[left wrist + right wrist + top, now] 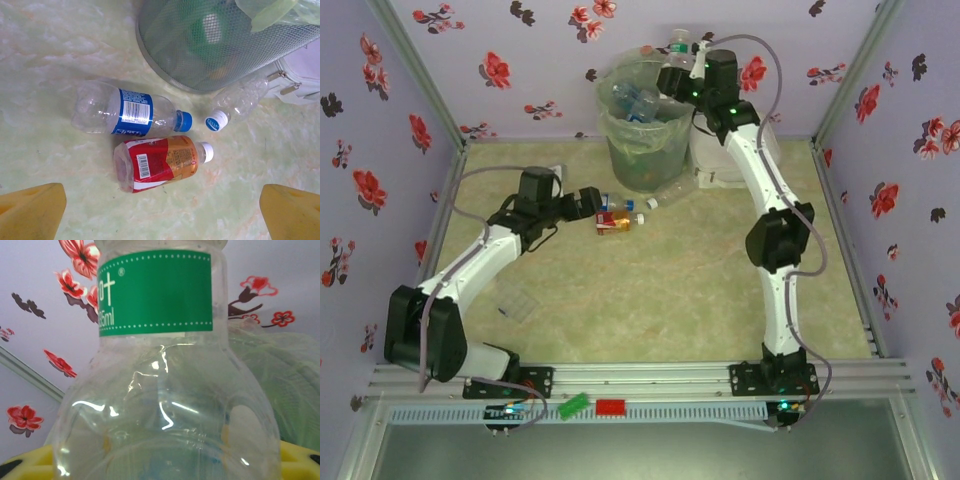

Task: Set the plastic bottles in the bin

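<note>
My right gripper [682,68] is up over the rim of the bin [620,95], shut on a clear plastic bottle with a green label [678,42]. That bottle [160,390] stands upright between the yellow fingers [300,455], with the bin's bag [290,380] behind it. My left gripper [595,203] hangs open over the table. Ahead of its wide-apart fingers [32,210] lie a red-orange labelled bottle [160,162], a blue-labelled bottle [130,112] and a clear bottle with a blue-white cap [240,102]. The bin [220,45] holds more bottles.
A flat white box [715,165] sits right of the bin, under the right arm. A crushed clear plastic piece [517,300] lies by the left arm's elbow. Flowered walls close in the table on three sides.
</note>
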Robot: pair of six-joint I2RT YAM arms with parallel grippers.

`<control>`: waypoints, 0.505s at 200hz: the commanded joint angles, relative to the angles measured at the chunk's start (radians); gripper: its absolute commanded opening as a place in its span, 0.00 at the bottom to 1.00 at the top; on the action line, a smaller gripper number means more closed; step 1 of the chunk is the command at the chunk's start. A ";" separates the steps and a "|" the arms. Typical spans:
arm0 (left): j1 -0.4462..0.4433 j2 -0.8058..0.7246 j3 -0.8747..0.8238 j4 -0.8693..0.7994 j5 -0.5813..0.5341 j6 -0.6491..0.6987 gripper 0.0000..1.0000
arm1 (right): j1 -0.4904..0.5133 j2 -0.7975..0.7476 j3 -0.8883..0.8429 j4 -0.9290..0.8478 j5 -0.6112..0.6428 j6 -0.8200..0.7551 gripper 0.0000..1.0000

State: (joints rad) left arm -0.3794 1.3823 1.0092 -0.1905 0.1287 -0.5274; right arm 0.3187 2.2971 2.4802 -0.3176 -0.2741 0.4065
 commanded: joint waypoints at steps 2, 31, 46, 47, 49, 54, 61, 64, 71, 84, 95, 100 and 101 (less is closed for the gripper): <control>0.006 -0.023 -0.026 -0.023 0.018 0.057 1.00 | -0.003 0.058 0.117 0.005 -0.040 0.020 0.69; 0.006 -0.012 -0.029 0.002 0.053 0.075 1.00 | -0.003 0.045 0.136 0.012 -0.011 0.015 0.98; 0.006 0.004 -0.026 0.033 0.074 0.078 1.00 | -0.002 0.013 0.136 0.005 -0.001 0.000 1.00; 0.007 0.004 -0.026 0.035 0.076 0.079 1.00 | -0.002 0.010 0.136 0.004 -0.002 -0.001 1.00; 0.006 0.007 -0.026 0.039 0.079 0.078 1.00 | -0.002 0.004 0.135 0.001 0.000 -0.003 1.00; 0.006 0.013 -0.024 0.050 0.083 0.079 1.00 | -0.002 -0.010 0.135 -0.007 0.000 -0.007 1.00; 0.006 0.024 -0.023 0.065 0.092 0.081 1.00 | -0.002 -0.032 0.130 -0.021 -0.001 -0.013 1.00; 0.005 0.028 -0.023 0.071 0.098 0.082 1.00 | 0.000 -0.044 0.124 -0.026 -0.001 -0.016 1.00; 0.005 0.040 -0.020 0.085 0.112 0.088 1.00 | 0.000 -0.072 0.104 -0.036 -0.001 -0.017 1.00; 0.003 0.066 -0.011 0.100 0.127 0.103 1.00 | 0.005 -0.141 0.027 -0.045 -0.009 -0.030 1.00; 0.001 0.093 0.000 0.103 0.131 0.125 1.00 | 0.012 -0.213 -0.069 -0.043 -0.002 -0.041 1.00; -0.002 0.107 0.007 0.103 0.132 0.132 1.00 | 0.019 -0.249 -0.120 -0.040 0.007 -0.050 1.00; -0.003 0.110 0.009 0.103 0.132 0.134 1.00 | 0.019 -0.256 -0.130 -0.039 0.010 -0.051 1.00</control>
State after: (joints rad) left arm -0.3794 1.4353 0.9852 -0.1238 0.2169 -0.4564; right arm 0.3214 2.2250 2.4779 -0.3531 -0.2848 0.4026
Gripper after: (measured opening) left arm 0.997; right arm 0.996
